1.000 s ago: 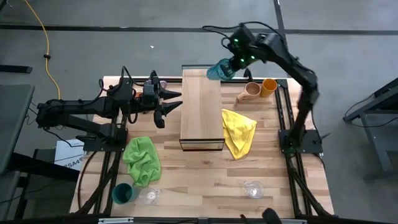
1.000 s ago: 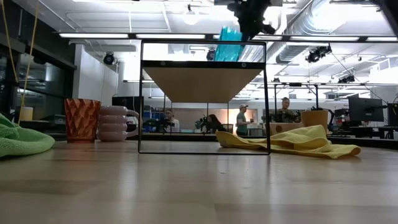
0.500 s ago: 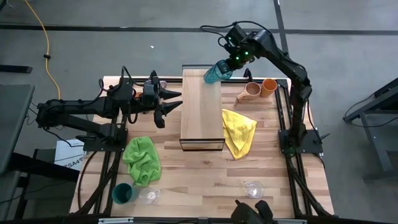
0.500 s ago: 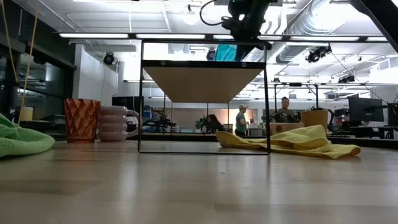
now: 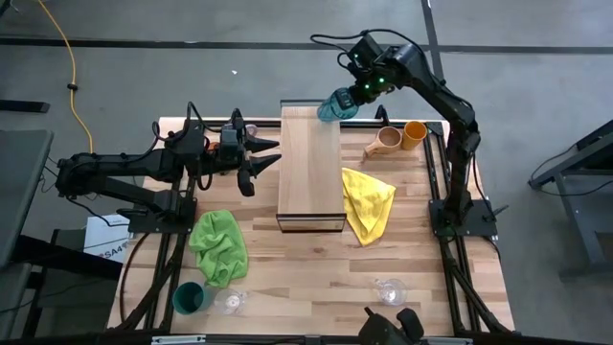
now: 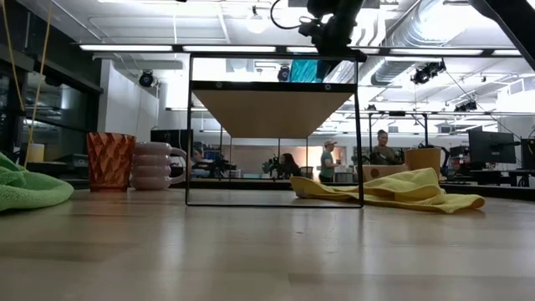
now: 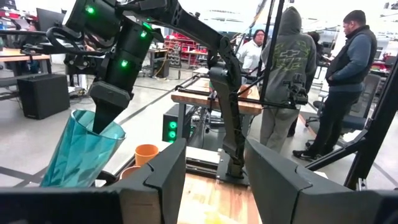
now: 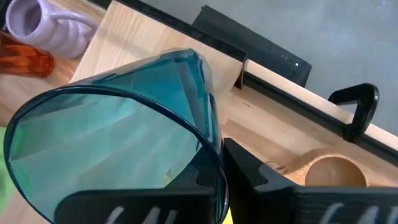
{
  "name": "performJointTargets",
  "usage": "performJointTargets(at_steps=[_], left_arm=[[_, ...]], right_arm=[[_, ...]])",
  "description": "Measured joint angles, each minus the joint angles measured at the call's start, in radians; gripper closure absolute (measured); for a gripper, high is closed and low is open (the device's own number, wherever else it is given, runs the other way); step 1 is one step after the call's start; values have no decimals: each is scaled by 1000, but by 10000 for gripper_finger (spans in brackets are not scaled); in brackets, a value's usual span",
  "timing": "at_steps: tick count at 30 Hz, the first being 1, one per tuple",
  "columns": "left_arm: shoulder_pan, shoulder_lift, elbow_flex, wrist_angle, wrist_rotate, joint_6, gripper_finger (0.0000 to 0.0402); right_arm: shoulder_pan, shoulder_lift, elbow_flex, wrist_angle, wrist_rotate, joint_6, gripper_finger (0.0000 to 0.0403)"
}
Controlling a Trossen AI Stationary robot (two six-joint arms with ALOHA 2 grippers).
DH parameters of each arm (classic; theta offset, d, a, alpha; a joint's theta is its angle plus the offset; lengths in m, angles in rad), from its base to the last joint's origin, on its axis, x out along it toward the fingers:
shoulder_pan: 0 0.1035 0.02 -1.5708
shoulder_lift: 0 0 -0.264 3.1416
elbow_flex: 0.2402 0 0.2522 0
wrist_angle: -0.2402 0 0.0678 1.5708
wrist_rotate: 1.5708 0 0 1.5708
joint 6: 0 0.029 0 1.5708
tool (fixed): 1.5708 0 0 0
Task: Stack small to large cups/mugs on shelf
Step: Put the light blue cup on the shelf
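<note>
My right gripper (image 5: 356, 93) is shut on a teal tumbler (image 5: 335, 105) and holds it tilted over the far right corner of the shelf (image 5: 311, 168), a light-wood plank on a dark frame. In the low view the tumbler (image 6: 305, 70) shows just above the shelf top; whether it touches the plank I cannot tell. My left gripper (image 5: 266, 159) stands open and level beside the shelf's left side, with nothing between its fingers. A tan mug (image 5: 383, 142) and an orange cup (image 5: 415, 132) stand right of the shelf. An amber tumbler (image 6: 110, 161) and a lavender mug (image 6: 155, 165) stand to its left. My right gripper holds the teal tumbler by its wall at the rim (image 8: 211, 163), with one finger inside the cup and one finger (image 8: 252, 171) outside. The fingers come from above, slanting down into the mouth (image 7: 102, 124). The tumbler hangs tilted below them, mouth up.
A yellow cloth (image 5: 369, 203) lies right of the shelf and a green cloth (image 5: 218, 244) lies near left. A second teal tumbler (image 5: 189, 297) and a clear glass (image 5: 230, 302) stand at the near left, and another glass (image 5: 390, 290) at the near right. People stand in the room beyond the table.
My right gripper has sunk with the teal tumbler toward the shelf's far right corner and has rolled a little. The tumbler now sits lower, close above the shelf top.
</note>
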Motion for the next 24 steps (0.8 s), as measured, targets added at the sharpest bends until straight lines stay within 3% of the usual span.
performJointTargets(at_steps=[24], left_arm=[[0,0,0,0,0,-4,252]], right_arm=[[1,0,0,1,-23,6,402]])
